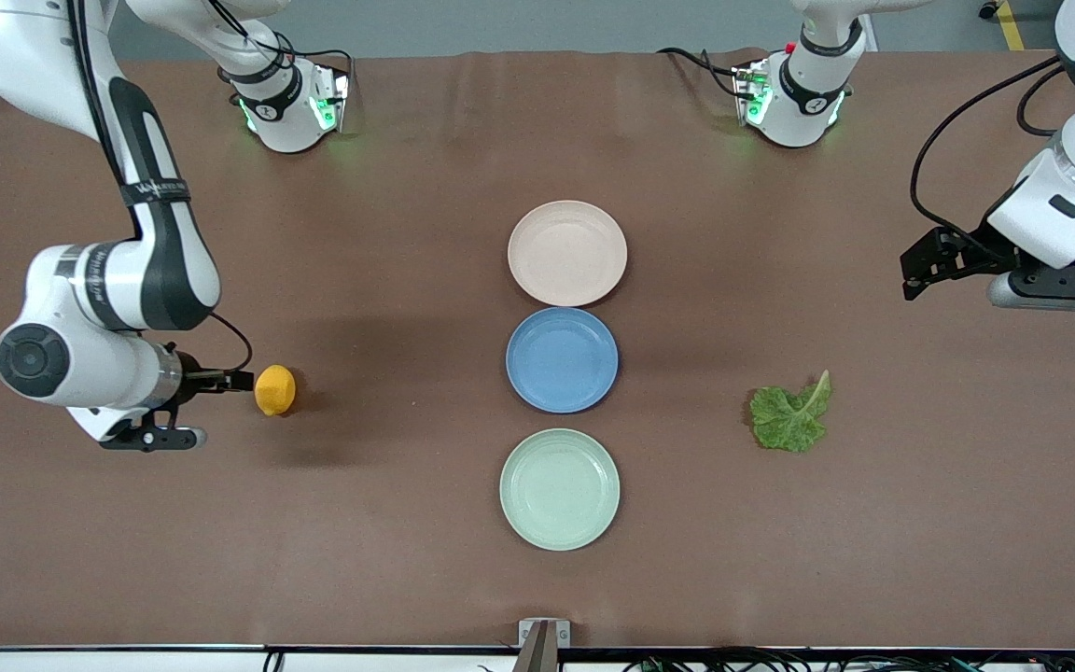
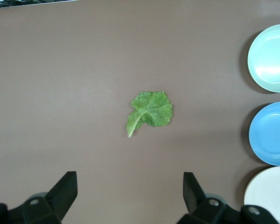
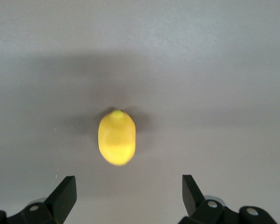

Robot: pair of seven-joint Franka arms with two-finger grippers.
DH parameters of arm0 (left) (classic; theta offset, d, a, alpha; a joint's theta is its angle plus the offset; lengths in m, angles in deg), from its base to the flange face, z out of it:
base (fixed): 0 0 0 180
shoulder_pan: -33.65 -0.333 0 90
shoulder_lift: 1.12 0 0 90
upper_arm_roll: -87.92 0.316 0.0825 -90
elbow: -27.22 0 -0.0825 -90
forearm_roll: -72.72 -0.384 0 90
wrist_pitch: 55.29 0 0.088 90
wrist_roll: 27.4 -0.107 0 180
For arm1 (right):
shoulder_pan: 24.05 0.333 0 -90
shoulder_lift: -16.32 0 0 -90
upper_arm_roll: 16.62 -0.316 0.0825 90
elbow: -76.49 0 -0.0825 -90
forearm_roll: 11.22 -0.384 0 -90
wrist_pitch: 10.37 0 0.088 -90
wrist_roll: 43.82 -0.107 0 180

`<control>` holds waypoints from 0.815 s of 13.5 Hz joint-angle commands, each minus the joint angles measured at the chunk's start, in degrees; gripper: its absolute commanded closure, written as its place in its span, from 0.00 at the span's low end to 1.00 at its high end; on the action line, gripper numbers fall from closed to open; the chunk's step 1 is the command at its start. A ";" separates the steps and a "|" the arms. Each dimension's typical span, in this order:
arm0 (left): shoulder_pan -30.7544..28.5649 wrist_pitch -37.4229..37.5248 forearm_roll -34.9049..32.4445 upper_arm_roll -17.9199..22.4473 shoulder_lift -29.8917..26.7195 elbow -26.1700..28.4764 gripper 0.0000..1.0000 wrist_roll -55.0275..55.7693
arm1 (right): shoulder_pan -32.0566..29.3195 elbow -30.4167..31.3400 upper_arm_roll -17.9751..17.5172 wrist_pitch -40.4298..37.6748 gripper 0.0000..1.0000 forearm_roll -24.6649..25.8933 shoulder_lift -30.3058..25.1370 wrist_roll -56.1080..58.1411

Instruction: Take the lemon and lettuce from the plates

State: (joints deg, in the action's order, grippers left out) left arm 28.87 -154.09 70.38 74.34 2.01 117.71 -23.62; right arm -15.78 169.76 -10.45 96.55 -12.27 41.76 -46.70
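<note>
Front view: the brown table (image 1: 388, 233) carries three round plates in a row down its middle: the beige-pink plate (image 1: 567, 252) nearest the robots' bases, the blue plate (image 1: 562, 359) next, and the mint green plate (image 1: 560, 488) nearest the camera. All three are bare. The lemon (image 1: 275, 390) lies on the table toward the right arm's end, well apart from the plates, with the right gripper (image 1: 220, 381) just beside it. The lettuce (image 1: 791, 415) lies flat on the table toward the left arm's end. The left gripper (image 1: 920, 271) hangs over bare table at that end, well apart from the leaf.

Left wrist view: the left gripper (image 2: 130, 196) has its fingers (image 2: 65, 189) spread wide and holds nothing. The lettuce (image 2: 149, 111) lies ahead of it, pale stem tip pointing back toward the fingers. All three plates sit off to one side.

Right wrist view: the right gripper (image 3: 129, 196) also stands wide apart and empty. The lemon (image 3: 116, 137) rests on the table just ahead of the fingertips, centred between them, touching neither.
</note>
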 commanded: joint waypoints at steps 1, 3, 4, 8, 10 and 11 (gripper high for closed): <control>-0.23 2.74 -0.47 -0.22 -0.23 -1.81 0.00 0.71 | -2.72 -2.90 -0.82 -6.25 0.00 0.80 -3.36 1.20; -0.32 3.53 -0.38 0.04 -1.90 -1.90 0.00 0.09 | -3.70 -8.96 -0.99 -14.93 0.00 0.88 -3.72 2.27; -0.40 4.92 0.49 -0.04 -1.99 -1.98 0.00 0.61 | -3.96 -11.95 -0.73 -18.03 0.00 1.23 -3.38 2.27; 1.25 6.69 0.94 3.27 -8.21 2.39 0.00 -0.61 | -7.12 -17.25 -1.25 -19.73 0.00 0.27 -3.20 2.01; 2.58 8.62 1.55 3.91 -11.20 5.21 0.00 0.26 | -6.60 -18.57 -1.17 -20.17 0.00 0.44 -3.28 2.35; 2.58 8.63 2.77 3.91 -12.96 7.05 0.00 0.62 | -6.68 -18.57 -1.26 -20.25 0.00 0.18 -3.46 2.36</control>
State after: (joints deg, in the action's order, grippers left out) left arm 30.76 -145.53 70.87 77.50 -6.07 119.83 -23.49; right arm -21.90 152.60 -10.67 77.25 -12.13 38.04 -44.63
